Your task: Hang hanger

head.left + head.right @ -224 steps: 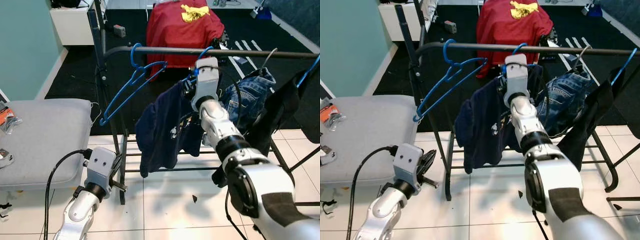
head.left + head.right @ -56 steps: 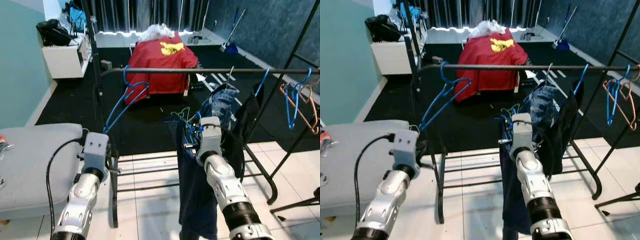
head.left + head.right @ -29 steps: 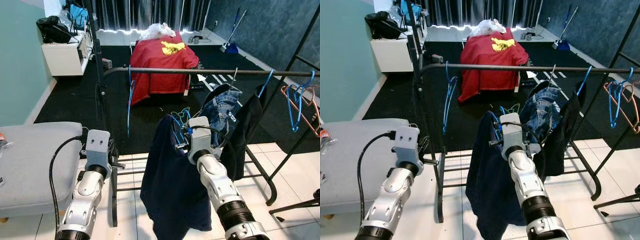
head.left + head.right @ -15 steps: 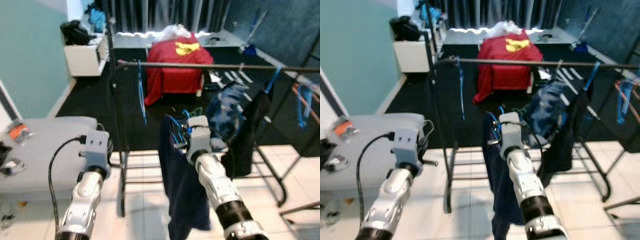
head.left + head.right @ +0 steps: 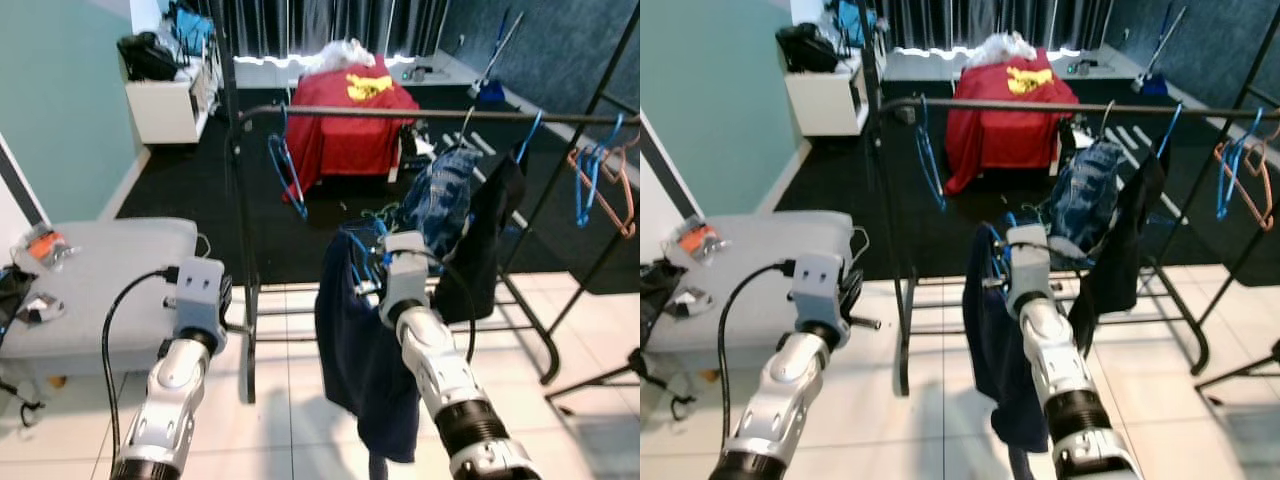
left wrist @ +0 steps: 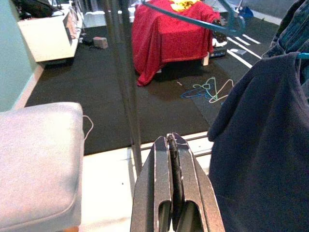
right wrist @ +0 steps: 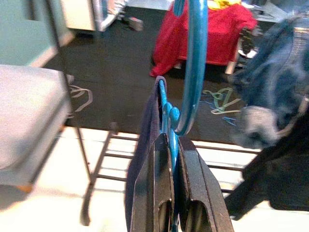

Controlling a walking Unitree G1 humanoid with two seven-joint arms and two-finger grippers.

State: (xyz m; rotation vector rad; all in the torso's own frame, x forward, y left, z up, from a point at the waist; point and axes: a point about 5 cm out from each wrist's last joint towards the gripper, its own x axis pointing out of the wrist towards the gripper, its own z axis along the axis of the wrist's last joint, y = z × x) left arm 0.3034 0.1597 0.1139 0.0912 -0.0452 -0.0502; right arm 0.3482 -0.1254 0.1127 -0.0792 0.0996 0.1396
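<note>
Right gripper (image 7: 171, 145): fingers pinched on the neck of the blue hanger (image 7: 193, 67), below the rail, at 6 o'clock from its midpoint.
Blue hanger: carries the navy shirt (image 5: 355, 330); hook free, not on the rail (image 5: 420, 116).
Change, long span: hook previously up at the rail; now lowered and off it, garment hanging over the tiled floor (image 5: 300, 400).
Change, last second: camera shifted toward the left end of the rack; shirt draped at the same height beside the arm.
Meaning for task: hanging not done; lift back to the rail likely required.
Left gripper (image 6: 172, 159): fingers pressed together, empty, low at 9 o'clock from the shirt, near the rack post (image 5: 240, 250).
Empty blue hanger (image 5: 287, 165): on the rail near the post, at 11 o'clock from the shirt.
Denim garment (image 5: 440, 205): on the rail, just beside the held shirt at 2 o'clock.
Black garment (image 5: 490, 230): next along, at 3 o'clock.
Obstruction: free rail span between the empty hanger and denim appears wide; snagging judged possible.
Surroundings: grey padded surface (image 5: 110, 270) at 9 o'clock; red cloth (image 5: 345, 125) behind the rack at 12 o'clock.
</note>
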